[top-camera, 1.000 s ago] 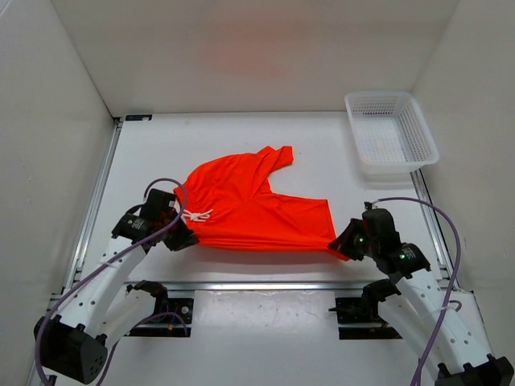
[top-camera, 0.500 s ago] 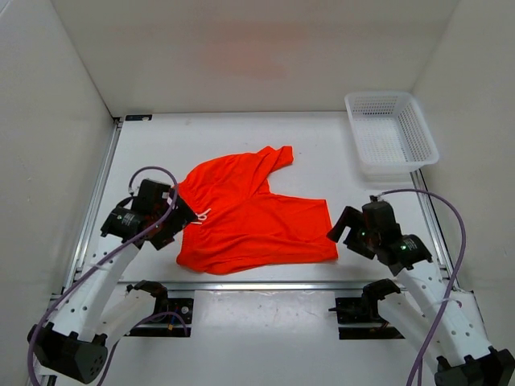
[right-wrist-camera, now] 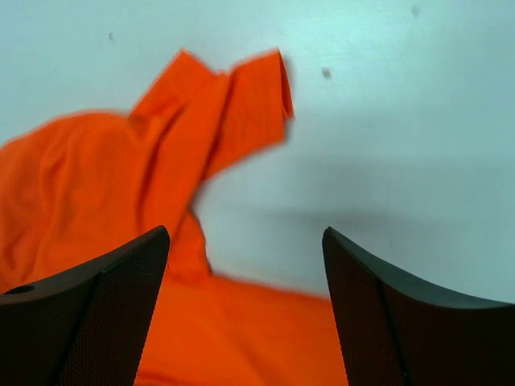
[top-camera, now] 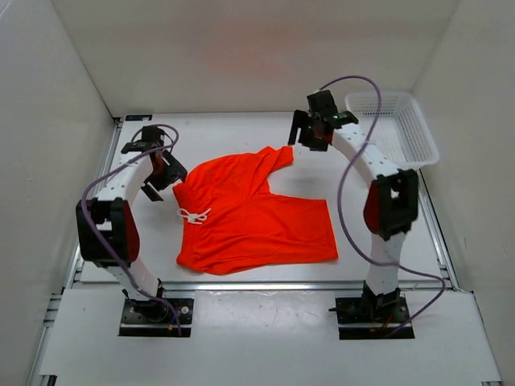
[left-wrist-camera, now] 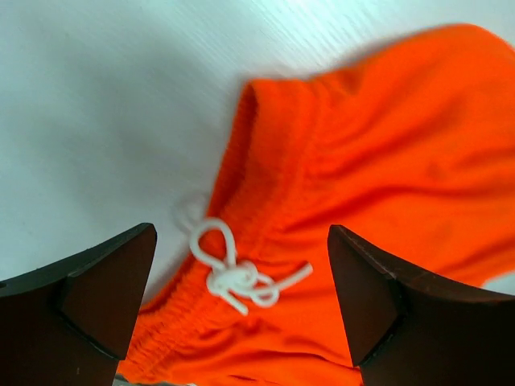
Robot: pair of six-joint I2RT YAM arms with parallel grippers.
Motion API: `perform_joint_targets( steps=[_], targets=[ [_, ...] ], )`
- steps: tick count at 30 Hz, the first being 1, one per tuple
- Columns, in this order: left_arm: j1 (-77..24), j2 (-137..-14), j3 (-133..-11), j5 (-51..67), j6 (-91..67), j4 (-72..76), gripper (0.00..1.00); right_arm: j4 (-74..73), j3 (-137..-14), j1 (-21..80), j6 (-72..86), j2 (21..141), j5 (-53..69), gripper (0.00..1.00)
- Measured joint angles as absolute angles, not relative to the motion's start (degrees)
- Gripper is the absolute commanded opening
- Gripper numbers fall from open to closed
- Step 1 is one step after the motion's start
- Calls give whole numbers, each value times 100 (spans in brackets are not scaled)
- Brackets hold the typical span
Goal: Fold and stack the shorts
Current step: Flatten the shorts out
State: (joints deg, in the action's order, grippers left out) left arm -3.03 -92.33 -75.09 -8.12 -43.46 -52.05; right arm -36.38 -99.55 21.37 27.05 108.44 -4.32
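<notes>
The orange-red shorts (top-camera: 249, 213) lie loosely folded on the white table, one leg end (top-camera: 278, 157) pointing to the far side. Their white drawstring (top-camera: 195, 215) shows at the left edge. My left gripper (top-camera: 164, 174) hovers open above the shorts' far left corner; in the left wrist view its fingers (left-wrist-camera: 105, 297) stand wide apart over the waistband and drawstring (left-wrist-camera: 237, 277), holding nothing. My right gripper (top-camera: 306, 135) hangs open just right of the leg end. In the right wrist view the leg end (right-wrist-camera: 249, 96) lies ahead of the empty gap (right-wrist-camera: 245, 233).
A white mesh basket (top-camera: 393, 133) stands at the far right corner, close behind the right arm. White walls enclose the table on three sides. A metal rail (top-camera: 257, 285) runs along the near edge.
Both grippers have let go of the shorts' near edge and opened. The shorts dropped flat. Both arms swung from the near side to the far side of the shorts.
</notes>
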Motion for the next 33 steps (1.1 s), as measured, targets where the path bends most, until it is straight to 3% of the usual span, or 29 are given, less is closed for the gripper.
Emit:
perform_joint_targets(
  steps=[7,12,15,17,18,20,21,24,29,33],
  targets=[
    [143,-10604,-8250,-294,-3979,-5116,96,-4206,-13026,2139,2493,13603,-193,79],
    [126,-11194,-8711,54,-3822,-5030,78,-4375,-13869,2139,2464,14405,-119,82],
    [123,-11607,-8862,196,-3771,-4991,54,-4410,-13896,2139,2458,14588,-99,82],
    [102,-11824,-8877,246,-3774,-4974,29,-4418,-13896,2139,2456,14680,-84,74],
    [102,-11907,-8888,266,-3763,-4998,11,-4427,-13896,2139,2440,14713,-71,66],
    [97,-12029,-9021,366,-3743,-5070,10,-4456,-13896,2139,2410,14750,3,45],
    [89,-12060,-9129,388,-3728,-5085,10,-4460,-13893,2139,2414,14750,38,26],
    [62,-12130,-9443,408,-3721,-5129,10,-4429,-13893,2139,2436,14750,134,1],
    [23,-12361,-10449,456,-3699,-5317,10,-4187,-13343,2126,2499,14470,40,1],
    [25,-12398,-10958,454,-3649,-5404,10,-3907,-11920,2112,2458,13465,-220,1]
  ],
)
